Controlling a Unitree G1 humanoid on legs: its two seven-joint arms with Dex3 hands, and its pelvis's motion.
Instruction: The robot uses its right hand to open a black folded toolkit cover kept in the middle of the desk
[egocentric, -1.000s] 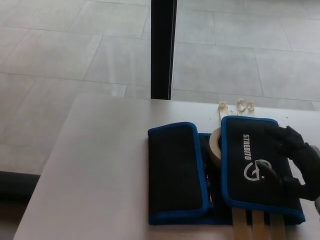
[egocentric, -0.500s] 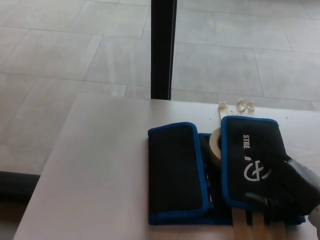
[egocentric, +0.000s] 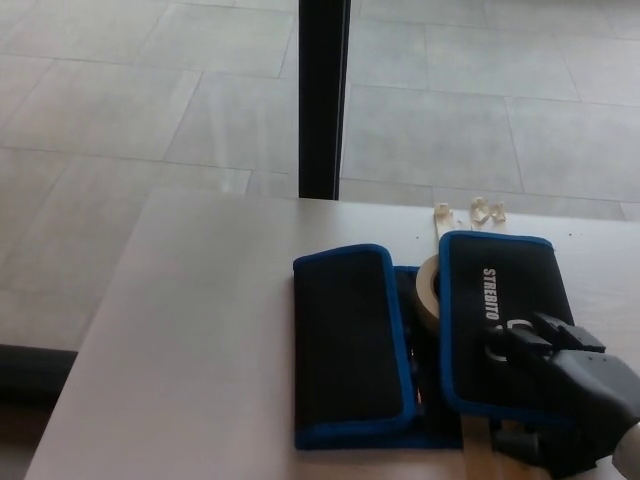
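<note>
White "STREBITO" lettering runs down the right flap of the black toolkit cover, blue trim all round. It sits mid-worktop, a roll of tape poking out between the flaps. Right hand rests on that flap's lower corner, can't tell its grip. Grey tiled floor beyond, dark post behind.

The black toolkit cover lies on the desk, its left flap folded flat. The right hand rests on its right flap; a tape roll peeks between flaps.
</note>
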